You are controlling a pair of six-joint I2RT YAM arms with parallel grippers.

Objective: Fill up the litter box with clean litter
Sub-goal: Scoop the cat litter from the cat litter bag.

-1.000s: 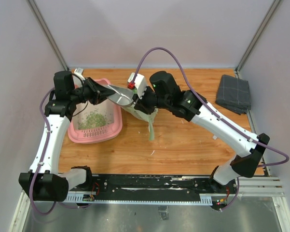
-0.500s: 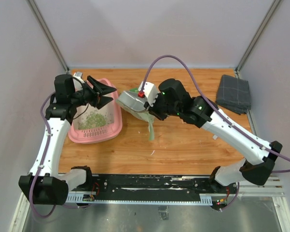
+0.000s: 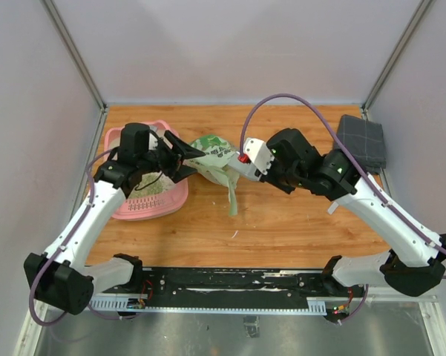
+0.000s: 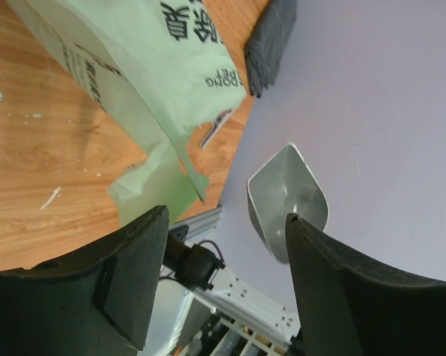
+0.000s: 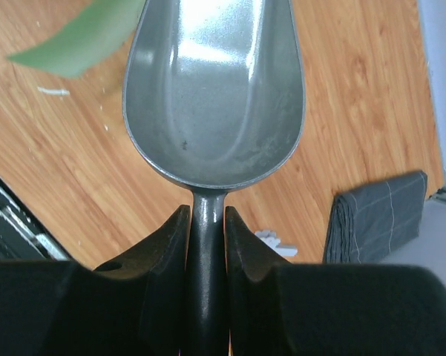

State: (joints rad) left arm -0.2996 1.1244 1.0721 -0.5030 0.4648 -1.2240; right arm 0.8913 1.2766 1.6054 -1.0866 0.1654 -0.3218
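The pink litter box (image 3: 145, 212) lies at the table's left, with green clean litter (image 3: 150, 187) inside, partly hidden by my left arm. My left gripper (image 3: 188, 159) (image 4: 226, 216) hangs open and empty between the box and the light green printed bag (image 3: 212, 154) (image 4: 133, 59). To the right of the bag, my right gripper (image 3: 241, 167) (image 5: 206, 211) is shut on the handle of the grey metal scoop (image 5: 211, 96) (image 4: 286, 200), whose bowl is empty.
A folded grey cloth (image 3: 361, 141) (image 5: 378, 215) lies at the back right corner. A small white scrap (image 3: 332, 211) (image 5: 274, 243) lies on the wood near the right arm. Purple-grey walls enclose the table on three sides.
My left gripper has opened and swung right, from over the litter box towards the bag. My right arm has drawn back to the right with the scoop, away from the box.
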